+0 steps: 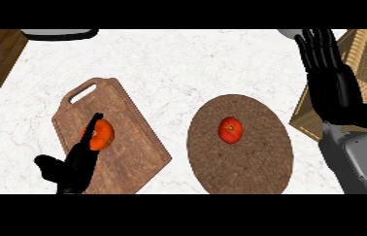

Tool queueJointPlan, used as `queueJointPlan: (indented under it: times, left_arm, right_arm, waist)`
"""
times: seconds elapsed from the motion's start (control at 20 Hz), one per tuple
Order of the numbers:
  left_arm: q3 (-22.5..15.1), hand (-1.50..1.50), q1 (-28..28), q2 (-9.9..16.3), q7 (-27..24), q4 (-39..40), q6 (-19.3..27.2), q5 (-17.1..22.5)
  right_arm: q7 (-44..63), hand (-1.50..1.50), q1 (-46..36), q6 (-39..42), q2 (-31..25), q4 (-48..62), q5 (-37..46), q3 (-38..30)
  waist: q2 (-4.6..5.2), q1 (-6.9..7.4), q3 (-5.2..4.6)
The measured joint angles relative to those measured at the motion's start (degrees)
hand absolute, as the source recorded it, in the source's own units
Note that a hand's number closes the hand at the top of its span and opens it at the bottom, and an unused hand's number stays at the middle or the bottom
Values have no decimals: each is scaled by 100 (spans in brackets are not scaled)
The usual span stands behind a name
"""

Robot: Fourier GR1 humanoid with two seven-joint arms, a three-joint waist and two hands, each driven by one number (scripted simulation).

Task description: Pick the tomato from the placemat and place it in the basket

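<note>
Two red fruits lie on the counter; the tomato sits just above centre on the round placemat. Smooth, glossy and likely soft, so it should be cupped around its sides. At three o'clock, the right hand hangs open over the basket. At eight o'clock, the left hand rests open.

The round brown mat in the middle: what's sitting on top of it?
One red tomato lies on the round placemat, a little above its middle. Nothing else rests there, and neither hand covers it. What lies beneath the mat cannot be seen.
</note>
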Motion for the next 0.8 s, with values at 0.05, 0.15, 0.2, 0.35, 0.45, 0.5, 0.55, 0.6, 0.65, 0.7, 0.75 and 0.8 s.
queueJointPlan:
  times: [0.05,0.15,0.2,0.35,0.45,0.5,0.55,0.6,0.65,0.7,0.75,0.8]
  left_arm:
    - [5,0,-96,52,41,-34,-9,-46]
    - [-3,0,-332,243,40,-143,-46,-235]
    - [-6,0,-481,372,32,-212,-95,-338]
    - [-89,0,-952,674,-35,-421,-254,-660]
    - [-129,0,-1167,799,-16,-486,-356,-768]
    - [-163,0,-1220,836,-6,-524,-393,-816]
    - [-147,0,-1293,904,25,-546,-438,-842]
    - [-134,0,-1325,955,66,-595,-453,-874]
    - [-71,0,-1359,1022,80,-588,-511,-858]
    - [-65,0,-1361,1045,99,-612,-530,-883]
    - [-61,0,-1411,1047,193,-647,-524,-902]
    - [-5,0,-1412,1101,176,-622,-575,-899]
  right_arm:
    - [22,150,-70,141,-13,103,-32,23]
    - [24,150,-145,600,-44,276,-66,252]
    - [75,150,-238,891,-93,361,-102,386]
    - [41,150,-534,1876,-232,387,-54,944]
    - [-231,-150,-558,2560,-122,270,-56,1418]
    - [-391,-150,-483,2806,-31,220,14,1681]
    - [-610,-150,-425,2986,19,250,200,1899]
    - [-840,-150,-330,3057,66,254,455,2089]
    - [-1019,-150,-177,2953,154,165,773,2294]
    - [-1150,-150,-30,2802,218,108,1093,2461]
    - [-1167,-150,47,2658,236,25,1359,2567]
    - [-1110,-150,114,2477,248,-86,1615,2657]
  waist:
    - [-28,25,-29]
    - [-53,107,-76]
    - [-51,165,-90]
    - [-43,327,-107]
    - [-47,351,-115]
    - [-61,332,-120]
    - [-71,306,-127]
    - [-86,268,-132]
    - [-103,216,-138]
    - [-117,176,-143]
    - [-128,140,-147]
    - [-139,108,-151]
